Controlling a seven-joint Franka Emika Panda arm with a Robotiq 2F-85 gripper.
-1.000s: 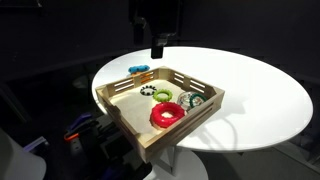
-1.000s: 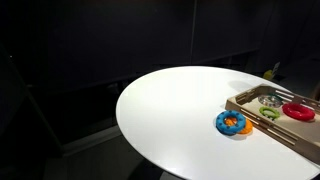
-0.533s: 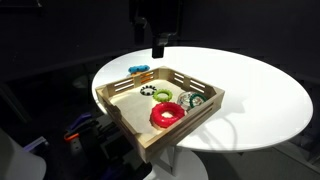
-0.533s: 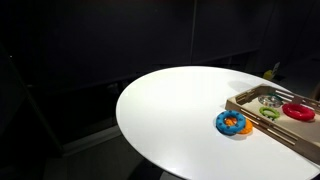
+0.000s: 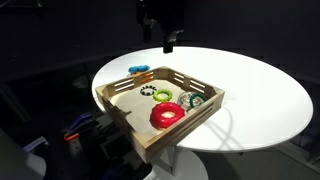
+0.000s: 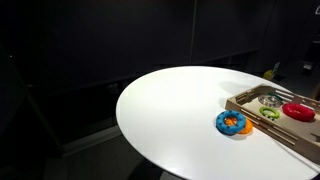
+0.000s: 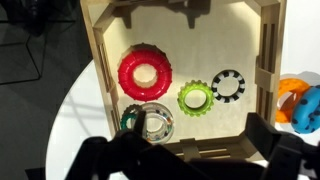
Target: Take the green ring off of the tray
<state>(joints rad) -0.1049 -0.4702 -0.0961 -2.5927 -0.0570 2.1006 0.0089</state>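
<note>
Dark room, round white table (image 5: 262,92) | tray (image 5: 190,121) at the tabletop's edge | green ring (image 7: 195,98) lies inside, just beside red ring (image 7: 145,72) | gripper (image 5: 168,43) overhead (I read its fingers as apart).

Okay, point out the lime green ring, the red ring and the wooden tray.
small lime-green donut ring (image 7: 183,99): wrist view, left side of its band.
larger red donut ring (image 7: 125,73): wrist view, left side of its band.
light wooden rectangular tray (image 7: 195,45): wrist view, bare floor.

There are one tray (image 7: 90,40), five rings (image 7: 127,72) inside, seemingly one blue and one orange ring (image 6: 232,122) outside.
</note>
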